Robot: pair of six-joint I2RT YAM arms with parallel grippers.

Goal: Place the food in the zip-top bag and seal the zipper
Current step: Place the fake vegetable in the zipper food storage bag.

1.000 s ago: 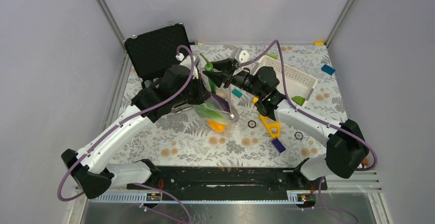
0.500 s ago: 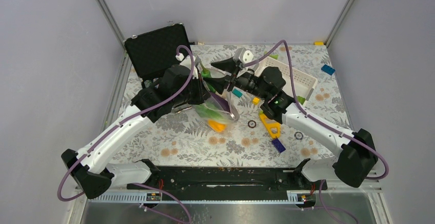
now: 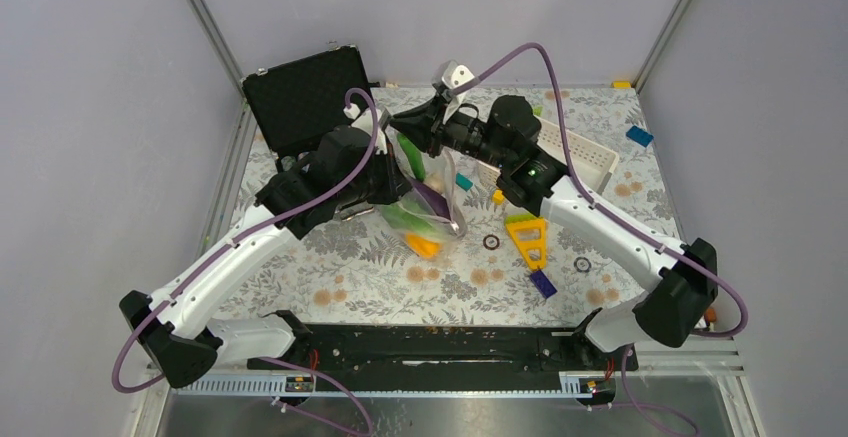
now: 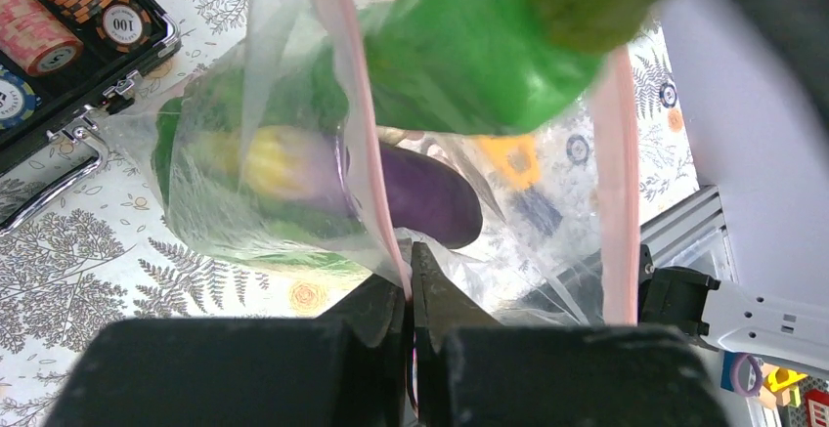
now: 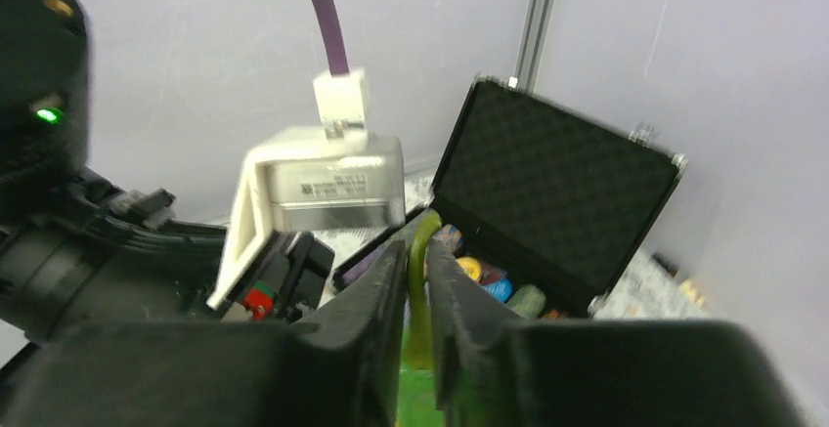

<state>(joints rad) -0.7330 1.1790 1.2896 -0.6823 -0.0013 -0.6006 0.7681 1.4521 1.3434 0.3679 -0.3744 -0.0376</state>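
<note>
The clear zip-top bag (image 3: 435, 189) stands open at mid-table, with purple and green food inside. My left gripper (image 3: 392, 193) is shut on its pink zipper strip (image 4: 376, 202), holding the mouth up; the purple vegetable (image 4: 430, 197) shows through the plastic. My right gripper (image 3: 402, 129) is shut on the stem of a long green vegetable (image 3: 411, 154), which hangs at the bag's mouth. It looms large in the left wrist view (image 4: 469, 46), and the stem (image 5: 418, 271) sits between the right fingers. An orange food piece (image 3: 422, 246) lies inside the bag.
An open black case (image 3: 305, 92) with poker chips (image 4: 49, 17) stands at the back left. A white lattice basket (image 3: 585, 162) is at the back right. A yellow triangle (image 3: 527, 237), a blue block (image 3: 541, 283) and two rings (image 3: 491, 242) lie to the right.
My right gripper has risen a little over the bag's mouth. The left gripper has kept its hold on the zipper.
</note>
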